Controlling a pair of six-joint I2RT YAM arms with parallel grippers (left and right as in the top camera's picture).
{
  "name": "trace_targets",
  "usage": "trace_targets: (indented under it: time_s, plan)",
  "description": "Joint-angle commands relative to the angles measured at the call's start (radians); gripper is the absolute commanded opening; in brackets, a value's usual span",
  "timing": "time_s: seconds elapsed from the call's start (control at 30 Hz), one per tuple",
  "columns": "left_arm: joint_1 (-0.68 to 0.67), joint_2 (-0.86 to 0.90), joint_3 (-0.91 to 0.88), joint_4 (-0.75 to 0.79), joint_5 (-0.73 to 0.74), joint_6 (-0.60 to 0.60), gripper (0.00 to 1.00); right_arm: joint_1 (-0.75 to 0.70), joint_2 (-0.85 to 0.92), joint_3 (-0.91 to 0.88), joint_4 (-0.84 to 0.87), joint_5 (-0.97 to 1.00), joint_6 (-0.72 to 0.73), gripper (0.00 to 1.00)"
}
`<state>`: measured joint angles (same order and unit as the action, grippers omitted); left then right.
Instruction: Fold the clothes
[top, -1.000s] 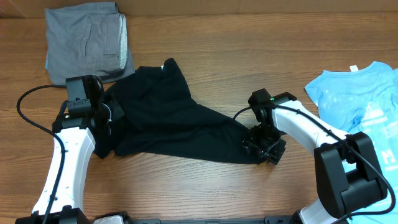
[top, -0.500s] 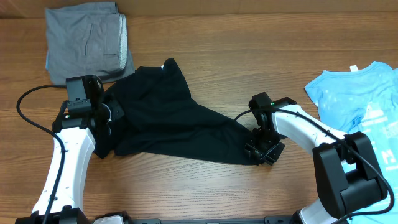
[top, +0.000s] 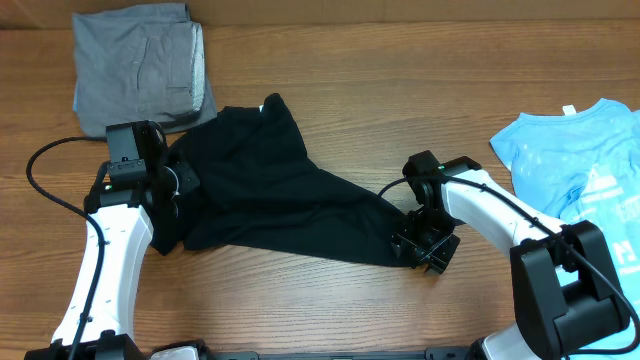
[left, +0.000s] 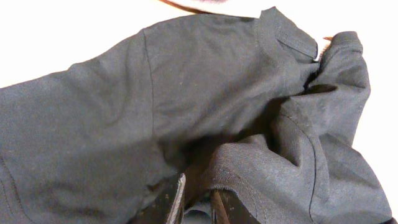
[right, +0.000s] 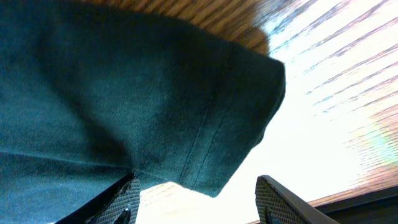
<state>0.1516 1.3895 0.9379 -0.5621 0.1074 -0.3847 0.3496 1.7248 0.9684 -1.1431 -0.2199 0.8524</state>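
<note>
**At the near-right tip of the shirt, the right pincer resettles without a grip**

On the table (top: 400, 80), the black T-shirt (top: 270, 190) lies bunched between the two arms, its outline the same as a second ago. Only the right pincer (right: 194, 198) has moved, drifting a little nearer while its jaws worked in and out. They now stand apart around the stitched corner of the cloth, one finger (right: 124, 196) at its edge, nothing clamped. The left pincer (left: 198, 199) stays closed on a fold of the black T-shirt at its left side.

So the fold has probably not begun: the right side is judged to be still seeking its hold, and the shirt needs spreading first.

The shirt's long axis runs diagonally, from its collar at the far left, just beside the grey garment (top: 140, 65), to the tapering corner at the near right. The light-blue T-shirt (top: 580, 165) lies well apart at the right edge.
</note>
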Motion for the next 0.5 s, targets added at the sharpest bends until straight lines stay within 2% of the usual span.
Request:
trace_targets:
  time_s: [0.0,0.13,0.47]
  plan:
    - [0.007,-0.017,0.015,-0.003,-0.014,0.019,0.18,0.019,-0.025,-0.006,0.014,-0.025,-0.014,0.63]
    - [0.007,-0.017,0.015,-0.006,-0.014,0.019,0.19,0.031,-0.025,-0.015,0.051,-0.025,-0.010,0.57]
    - [0.007,-0.017,0.015,-0.009,-0.014,0.023,0.19,0.031,-0.025,-0.020,0.064,0.021,-0.010,0.56]
